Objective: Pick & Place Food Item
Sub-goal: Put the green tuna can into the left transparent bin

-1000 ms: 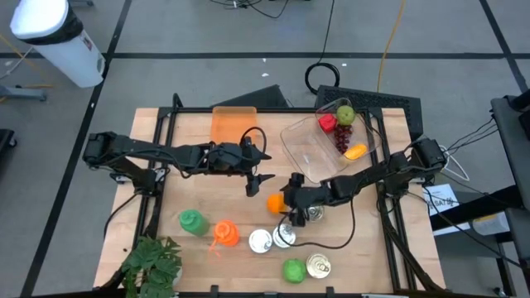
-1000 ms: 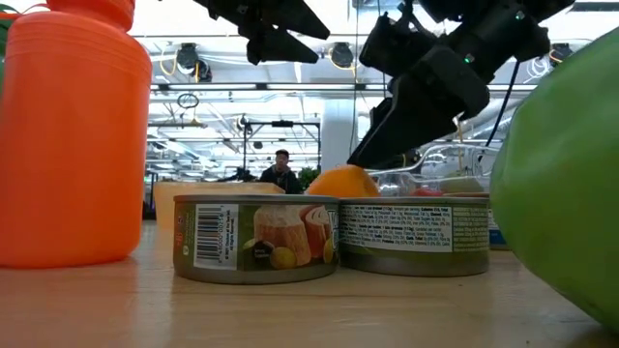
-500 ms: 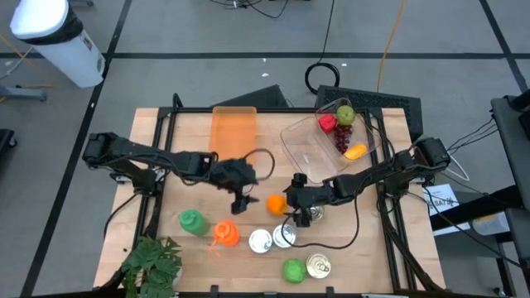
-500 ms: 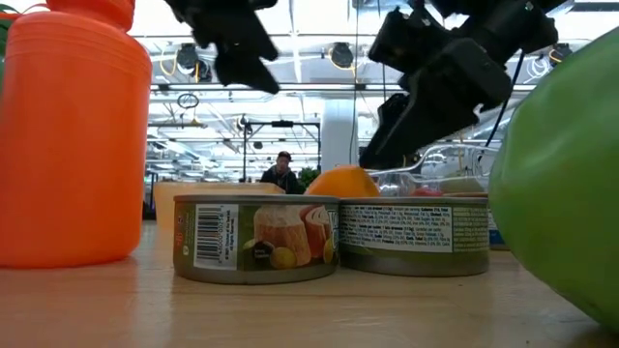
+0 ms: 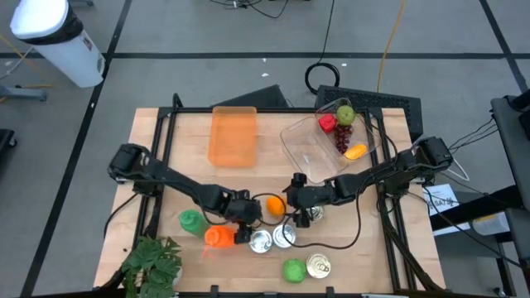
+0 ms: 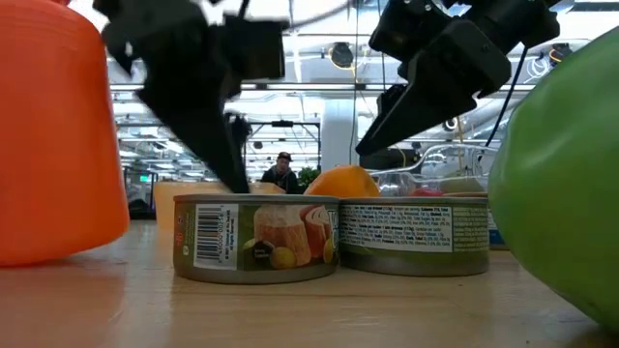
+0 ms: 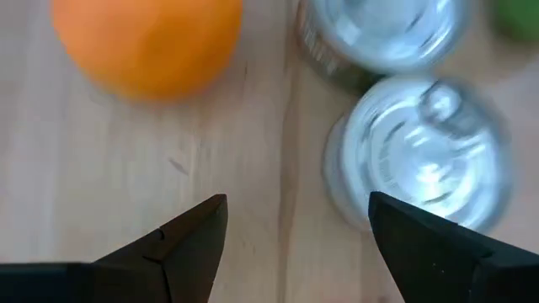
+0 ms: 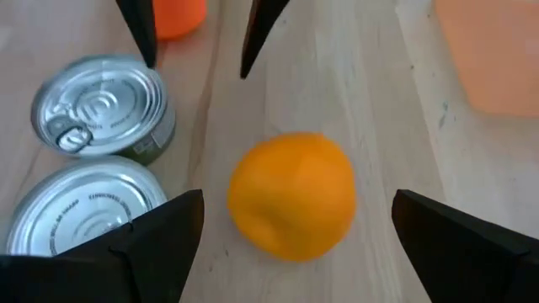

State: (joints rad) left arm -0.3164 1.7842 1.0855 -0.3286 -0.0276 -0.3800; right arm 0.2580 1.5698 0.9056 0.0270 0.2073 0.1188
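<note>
My right gripper (image 8: 286, 244) hangs spread-jawed, empty, over the orange (image 8: 292, 205) mid-table, just right of it; left gripper (image 7: 295, 227) gapes empty nearby; I'd centre, descend, avoiding the cans (image 8: 101, 105).

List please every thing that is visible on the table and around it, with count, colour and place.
Round orange fruit: one, orange, table middle, between both grippers.
Silver tin cans: four, front of table.
Green plastic bottle: one, front left.
Orange plastic bottle: one, beside left gripper.
Green round fruit: one, front edge.
Orange flat tray: one, back centre.
Clear plastic container: one, back right, holding mixed fruit.
Leafy plant: one, green, front-left corner.
White bin: one, floor.
Left gripper: open, above cans.
Right gripper: open, beside fruit.
</note>
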